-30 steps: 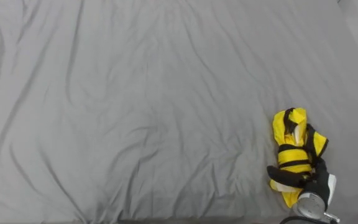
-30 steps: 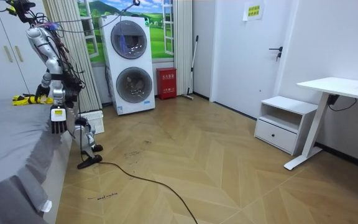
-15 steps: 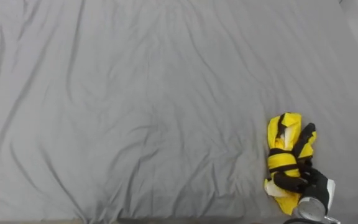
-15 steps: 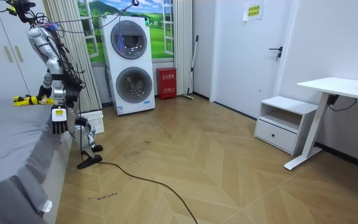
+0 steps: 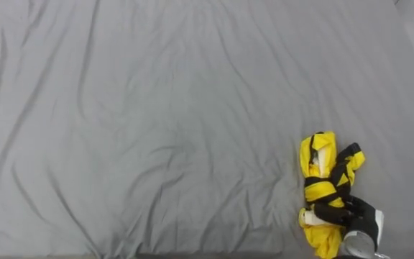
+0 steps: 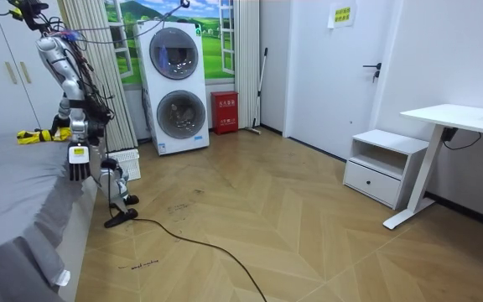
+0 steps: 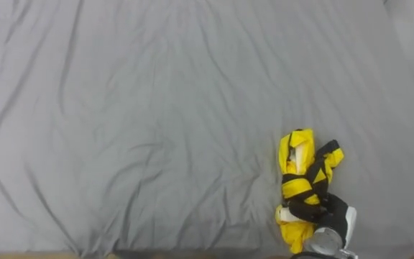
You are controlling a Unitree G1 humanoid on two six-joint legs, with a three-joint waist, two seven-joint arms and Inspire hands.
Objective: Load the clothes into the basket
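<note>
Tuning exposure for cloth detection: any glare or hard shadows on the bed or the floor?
Left eye view: the grey sheet is evenly lit, soft shading in its creases, no glare. Room view: the wooden floor carries a mild sheen, shadows soft.

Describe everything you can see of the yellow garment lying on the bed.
The yellow garment is a crumpled bundle of soft-looking cloth, bright yellow with black bands and a little white showing. It lies near the lower right of the grey bedsheet, stretched away from the robot. The right hand has its dark fingers curled round the bundle's near end; nothing else touches it.
</note>
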